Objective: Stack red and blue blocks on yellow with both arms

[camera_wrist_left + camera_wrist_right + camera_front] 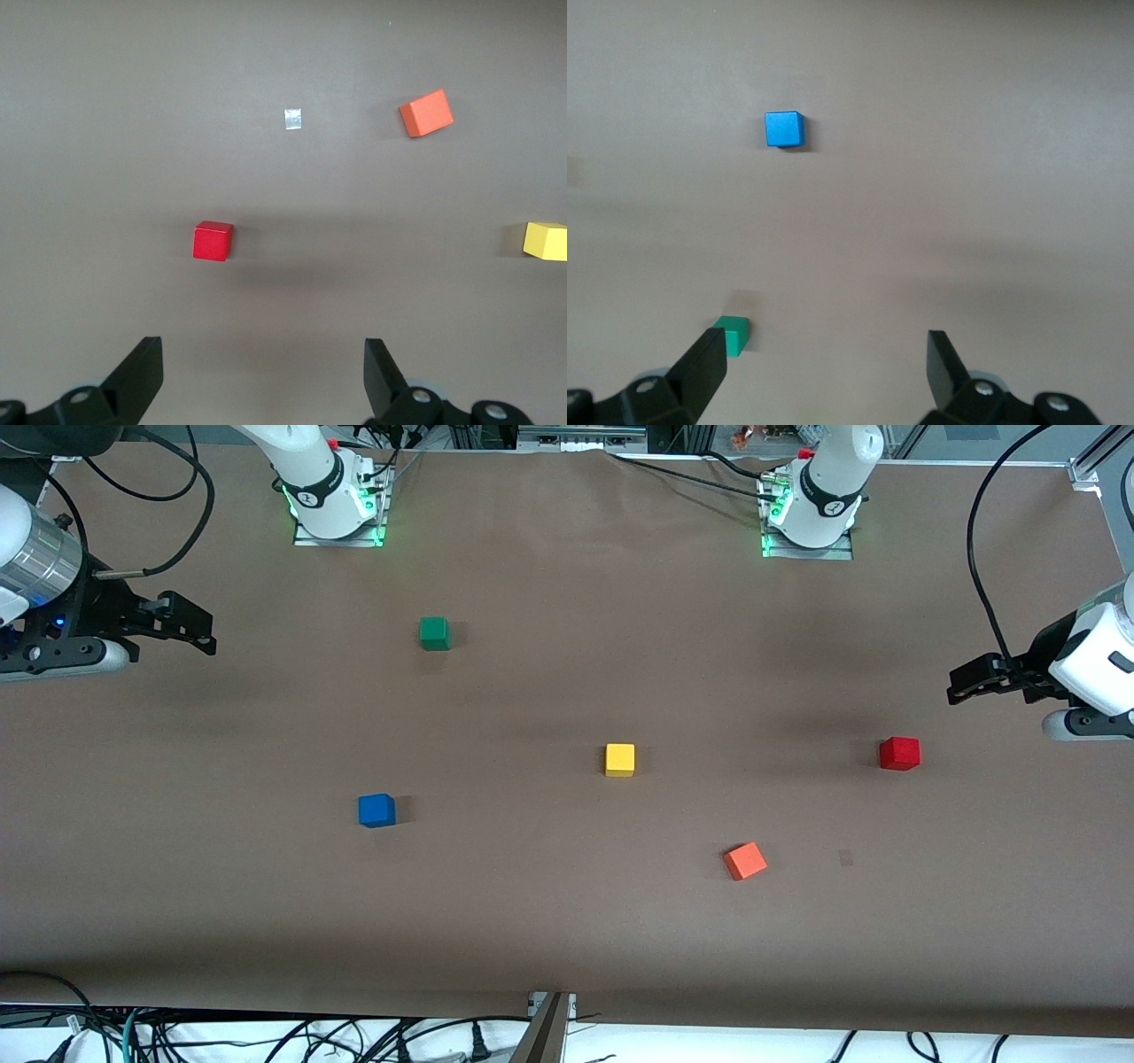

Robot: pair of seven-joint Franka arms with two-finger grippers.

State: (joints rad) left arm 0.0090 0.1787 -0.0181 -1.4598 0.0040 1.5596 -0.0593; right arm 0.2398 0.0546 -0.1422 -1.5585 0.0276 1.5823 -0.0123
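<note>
Resting on the brown worktop (567, 921), five cubes are seen well apart, none stacked. The yellow cube (620, 760) is placed near the middle. The red cube (899, 753) is found toward the left arm's end, and the blue cube (376, 810) toward the right arm's end, a little nearer to the front camera than the yellow one. An orange cube (745, 861) is set nearest that camera, between yellow and red, while a green cube (434, 633) is set closest to the bases. The left claw (961, 682) is held in the air at its end of the worktop, above the red cube's area, its fingers (137, 376) spread wide and nothing gripped. The right claw (199, 631) is held likewise at its own end, fingers (700, 372) wide apart and empty.
</note>
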